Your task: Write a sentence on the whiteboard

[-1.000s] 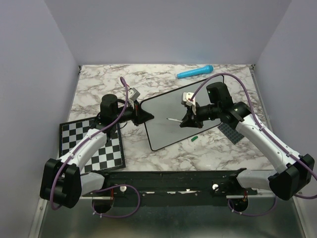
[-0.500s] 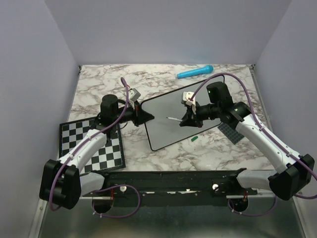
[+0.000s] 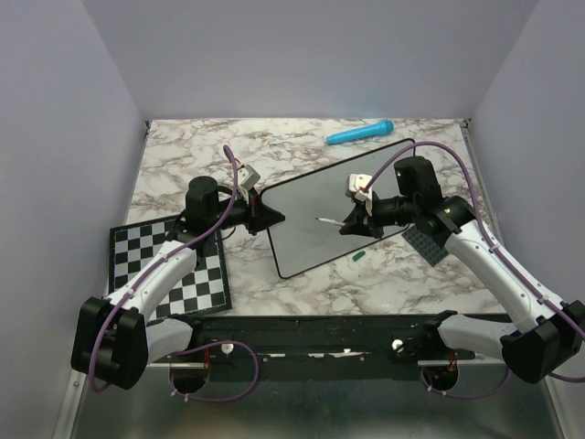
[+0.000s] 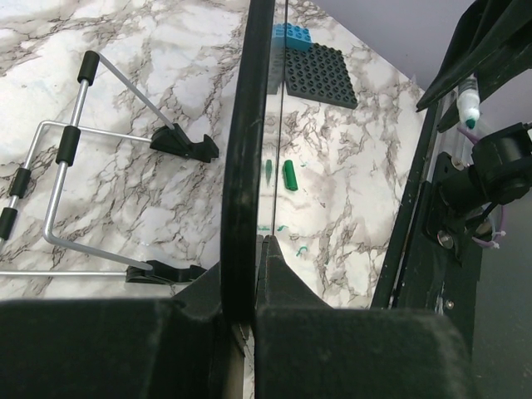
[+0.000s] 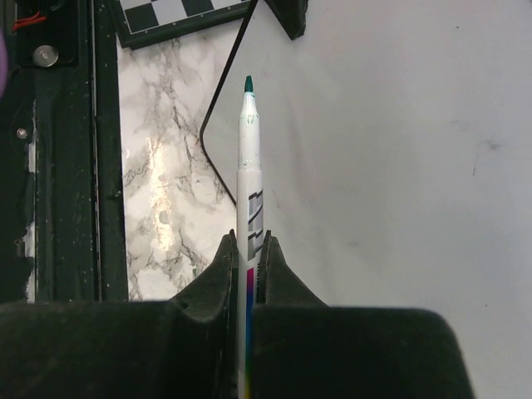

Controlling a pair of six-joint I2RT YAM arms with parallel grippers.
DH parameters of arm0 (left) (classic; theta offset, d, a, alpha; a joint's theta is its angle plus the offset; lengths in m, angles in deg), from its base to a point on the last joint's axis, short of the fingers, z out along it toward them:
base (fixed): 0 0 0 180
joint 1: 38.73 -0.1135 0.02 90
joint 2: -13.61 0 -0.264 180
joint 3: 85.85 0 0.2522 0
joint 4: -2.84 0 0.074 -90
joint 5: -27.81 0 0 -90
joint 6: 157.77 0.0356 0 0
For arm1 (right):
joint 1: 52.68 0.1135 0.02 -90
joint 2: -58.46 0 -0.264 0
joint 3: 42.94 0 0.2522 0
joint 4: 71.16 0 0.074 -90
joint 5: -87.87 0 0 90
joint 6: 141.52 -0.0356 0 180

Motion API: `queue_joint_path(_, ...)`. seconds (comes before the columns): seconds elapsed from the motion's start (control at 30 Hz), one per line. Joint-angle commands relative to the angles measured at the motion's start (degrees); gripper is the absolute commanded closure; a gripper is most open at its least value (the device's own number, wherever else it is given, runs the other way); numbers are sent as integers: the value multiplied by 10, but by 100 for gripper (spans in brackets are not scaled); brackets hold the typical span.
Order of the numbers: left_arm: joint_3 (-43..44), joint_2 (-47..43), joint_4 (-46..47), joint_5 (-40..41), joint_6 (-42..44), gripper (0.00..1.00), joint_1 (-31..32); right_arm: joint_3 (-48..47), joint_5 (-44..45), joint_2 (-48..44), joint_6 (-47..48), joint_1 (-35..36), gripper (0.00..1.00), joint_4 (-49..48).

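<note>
- The whiteboard (image 3: 315,219) sits mid-table (image 3: 183,155). Its long axis runs diagonally from the near left to the far right.
- The left gripper (image 3: 265,217) has its jaws nearly closed, pinching the black rim at the board's left short edge.
- The right gripper (image 3: 347,222) is clamped tight on a marker (image 5: 249,166).
- The marker's long axis lies roughly along the board's length, green tip pointing left over the white face. Contact cannot be told.
- A green cap (image 3: 359,256) lies just beside the board's near edge.
</note>
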Motion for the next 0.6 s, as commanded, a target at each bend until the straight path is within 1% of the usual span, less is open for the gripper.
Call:
queue_joint_path(0.0, -25, 12, -83, 89, 71, 100, 1, 0, -8, 0, -21, -5, 100, -19)
queue_joint_path(0.57, -24, 26, -76, 76, 70, 100, 1, 5, -19, -1, -29, -10, 100, -32)
